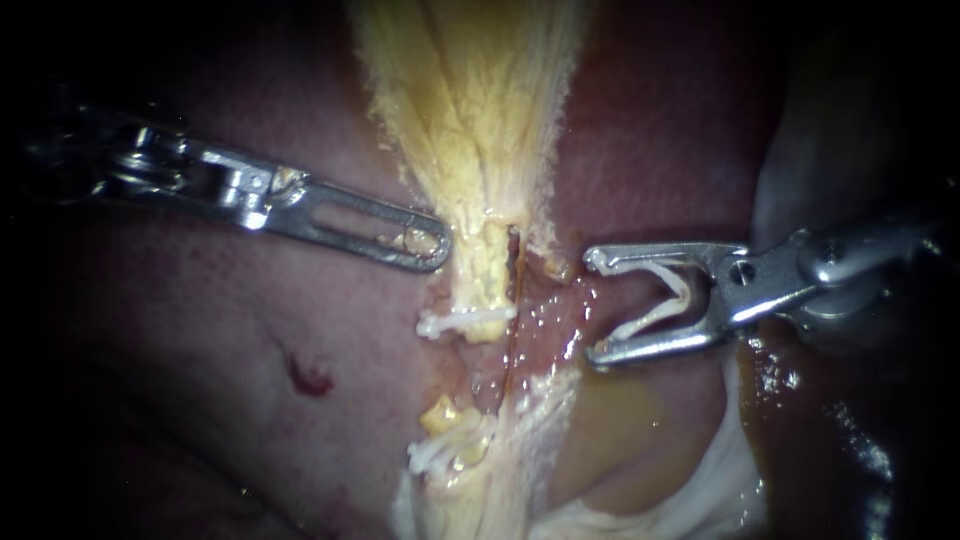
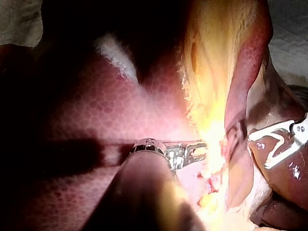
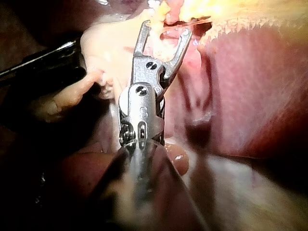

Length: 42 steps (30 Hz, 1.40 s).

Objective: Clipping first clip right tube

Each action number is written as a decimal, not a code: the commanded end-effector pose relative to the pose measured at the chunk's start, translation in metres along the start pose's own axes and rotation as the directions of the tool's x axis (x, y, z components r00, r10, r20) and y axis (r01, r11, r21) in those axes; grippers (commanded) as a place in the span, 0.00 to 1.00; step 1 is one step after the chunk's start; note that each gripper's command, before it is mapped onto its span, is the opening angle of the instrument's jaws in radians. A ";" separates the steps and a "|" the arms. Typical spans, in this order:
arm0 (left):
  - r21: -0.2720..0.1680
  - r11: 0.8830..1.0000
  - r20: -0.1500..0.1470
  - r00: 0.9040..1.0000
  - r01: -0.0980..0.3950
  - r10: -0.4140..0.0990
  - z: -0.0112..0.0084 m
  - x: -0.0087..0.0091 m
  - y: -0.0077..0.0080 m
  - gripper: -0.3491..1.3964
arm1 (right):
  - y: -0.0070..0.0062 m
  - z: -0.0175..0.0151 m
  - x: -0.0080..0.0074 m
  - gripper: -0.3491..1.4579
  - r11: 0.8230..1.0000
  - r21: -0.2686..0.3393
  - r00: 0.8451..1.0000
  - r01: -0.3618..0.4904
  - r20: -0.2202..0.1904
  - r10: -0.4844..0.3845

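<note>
My right instrument point(image 1: 597, 307) comes in from the right, its jaws wide apart with a white V-shaped clip point(image 1: 655, 300) seated between them. The jaw tips sit just beside a pink, glistening tube point(image 1: 552, 325) and do not enclose it. Left of that tube, a yellowish tube is already cut through, with white clips point(image 1: 466, 320) point(image 1: 445, 455) on both stumps. My left instrument point(image 1: 425, 245) lies with its slotted jaws together on the edge of the yellow gallbladder tissue point(image 1: 470, 100). The right wrist view shows the right instrument's point(image 3: 163, 26) forked jaws facing the tissue. The left wrist view shows my left instrument point(image 2: 192, 153) at the bright yellow strand.
Pink liver point(image 1: 200, 330) fills the left half, with a small red spot point(image 1: 310, 378). White material point(image 1: 720, 480) lies under my right instrument. A wet brownish pool point(image 1: 620, 420) sits below its jaws. Dark liver lies at the right edge.
</note>
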 end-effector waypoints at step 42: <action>-0.014 0.999 0.048 0.998 0.028 -0.028 -0.0092 -0.0023 -0.0021 0.00 | 0.0009 0.0102 -0.0080 0.47 0.994 0.069 0.996 -0.088 0.006 0.088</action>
